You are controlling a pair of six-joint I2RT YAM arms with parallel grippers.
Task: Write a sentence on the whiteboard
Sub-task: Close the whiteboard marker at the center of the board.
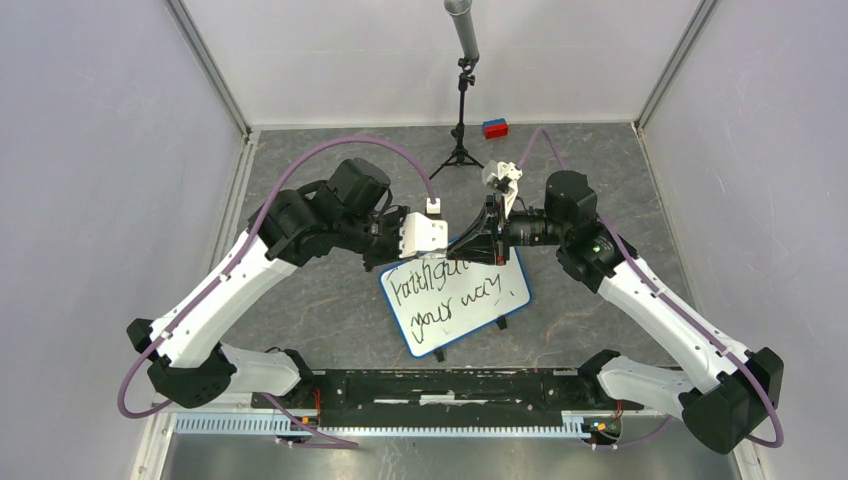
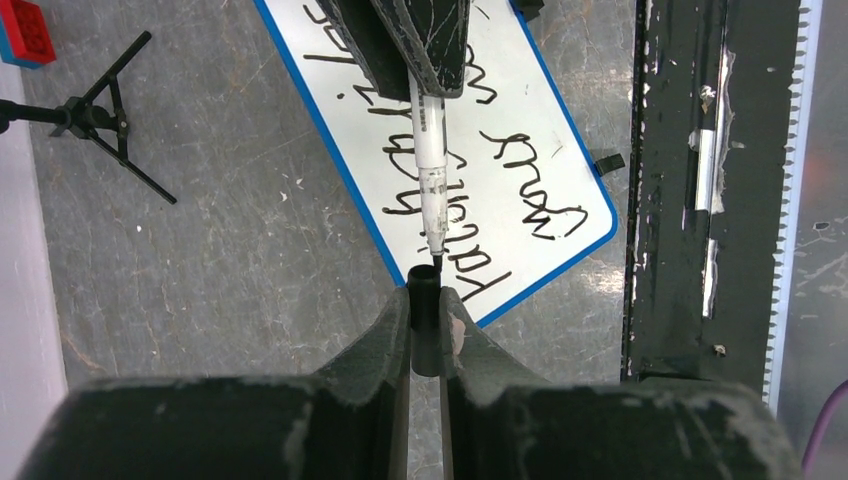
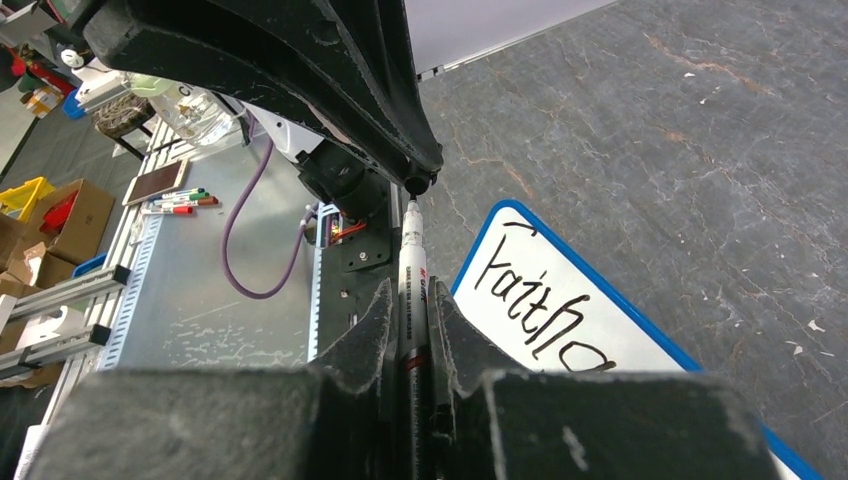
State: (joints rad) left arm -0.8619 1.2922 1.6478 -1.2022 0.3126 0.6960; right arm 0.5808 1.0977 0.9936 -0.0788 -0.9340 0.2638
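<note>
Grey mottled table (image 1: 320, 310) w/ whiteboard (image 1: 470, 312) mid, tripod stand (image 1: 461, 125) & red-blue block (image 1: 494, 128) at back.

I am working in a robotics lab test cell. Plain white panels (image 1: 100, 150) set in aluminium posts (image 1: 210, 65) are boxing in my grey surface (image 1: 320, 300), and a microphone (image 1: 461, 28) on a tripod (image 1: 460, 150) is standing at the back. Past my right end effector (image 3: 412, 295), spare markers (image 3: 175, 203), a cardboard box (image 3: 70, 215), a yellow bin (image 3: 25, 195) and aluminium rails (image 3: 60, 290) are lying outside the cell.
</note>
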